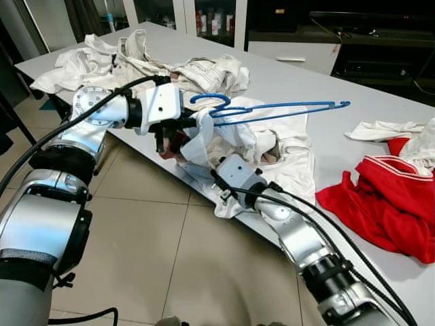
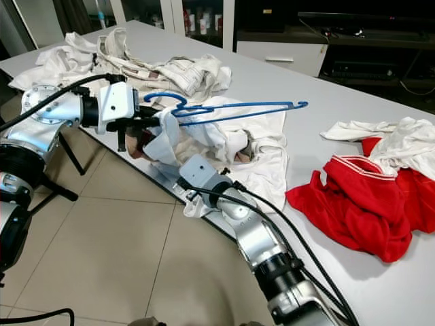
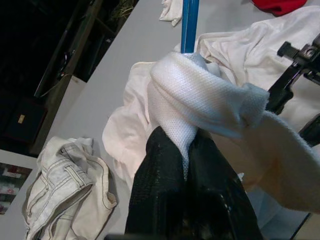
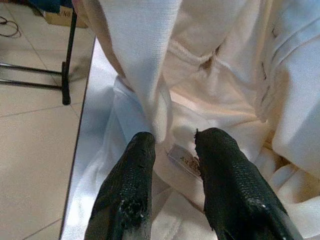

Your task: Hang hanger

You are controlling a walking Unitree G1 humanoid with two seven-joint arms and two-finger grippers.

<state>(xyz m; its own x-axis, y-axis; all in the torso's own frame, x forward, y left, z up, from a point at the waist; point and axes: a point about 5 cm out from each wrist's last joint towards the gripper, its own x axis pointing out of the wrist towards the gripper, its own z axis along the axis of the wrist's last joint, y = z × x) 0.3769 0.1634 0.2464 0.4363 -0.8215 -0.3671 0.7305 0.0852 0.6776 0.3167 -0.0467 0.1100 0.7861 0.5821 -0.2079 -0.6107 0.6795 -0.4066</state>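
Note:
A blue hanger (image 1: 285,109) is held level above the grey table (image 1: 326,81), its hook toward my left. A white garment (image 1: 285,153) lies bunched under it near the table's front edge, and a fold of it wraps the hanger's hook end. My left gripper (image 3: 182,150) is shut on that fold (image 3: 200,95), with the blue bar (image 3: 190,25) running on beyond it. My right gripper (image 4: 177,140) rests open on the garment's collar at the table edge, with a label (image 4: 182,159) between its fingers (image 4: 132,175).
A red garment (image 1: 387,197) and a white cloth (image 1: 387,129) lie at the right. More pale clothes (image 1: 102,58) and a striped piece (image 1: 204,71) are heaped at the far left. Dark cabinets (image 1: 340,34) stand behind. Tiled floor (image 1: 156,238) lies below the table edge.

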